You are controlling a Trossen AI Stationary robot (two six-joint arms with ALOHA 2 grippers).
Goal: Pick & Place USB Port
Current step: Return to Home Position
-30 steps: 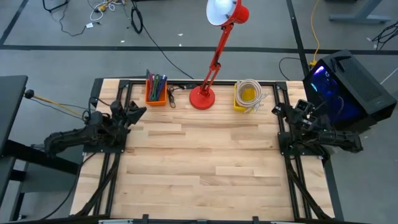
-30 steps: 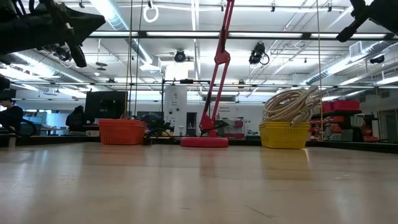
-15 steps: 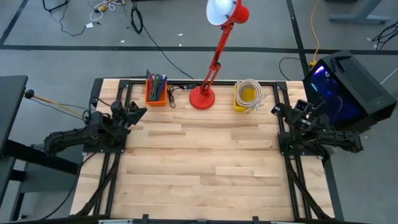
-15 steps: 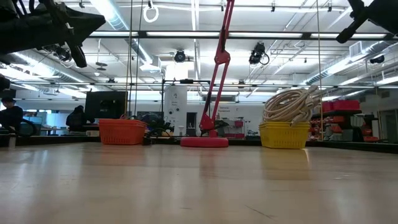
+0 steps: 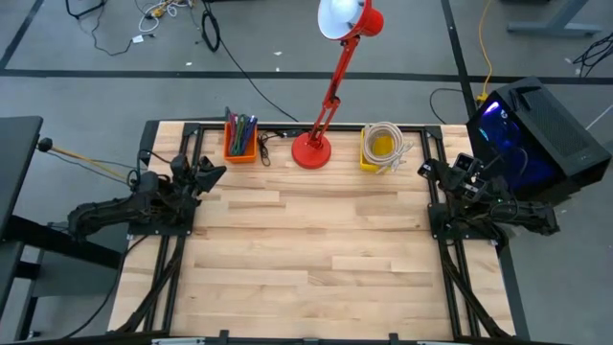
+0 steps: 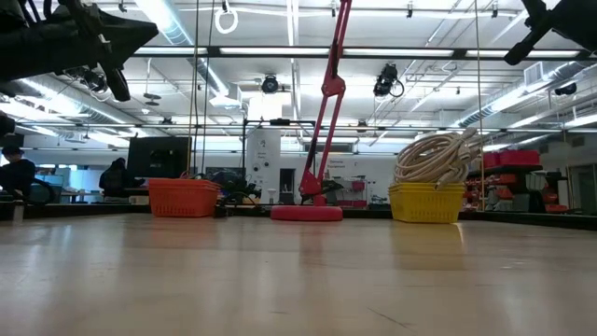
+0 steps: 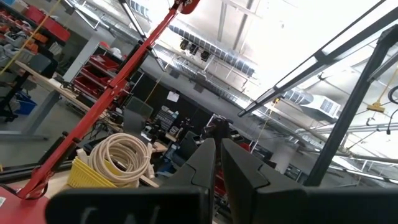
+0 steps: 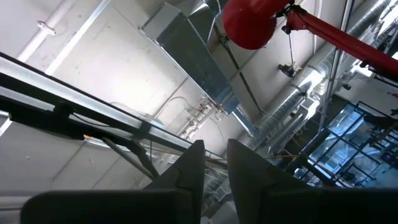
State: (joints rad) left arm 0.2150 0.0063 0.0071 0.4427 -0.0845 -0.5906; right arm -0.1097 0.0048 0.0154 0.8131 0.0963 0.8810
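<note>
**Wooden table with both arms folded at its sides**

Wooden planks make up the table (image 5: 306, 249), which is bare across its middle and front. All the things we see stand in a row along its far edge. A yellow bin (image 6: 426, 203) sits toward the right of that row, and a coiled white cable (image 6: 437, 157) lies in it, heaped above the rim. Just left of the bin stands a red desk lamp (image 5: 311, 150), its arm leaning up and away over the far edge. Left of the lamp is an orange bin (image 5: 240, 146) holding coloured pens.

We find the left gripper (image 5: 218, 172) at the left side of the table, raised off the wood and pointing inward across the table. Its fingers (image 7: 202, 165) are drawn close together with only a thin slit between them, and they grasp nothing. The right gripper (image 5: 422, 170) sits likewise at the right side, near the yellow bin but apart from it. Its fingers (image 8: 189, 168) are also nearly together and grasp nothing.

Beyond the right edge we see a dark computer case (image 5: 536, 134) glowing blue. Across the room, at the left in the low view, a person (image 6: 116, 175) sits by a screen.
</note>
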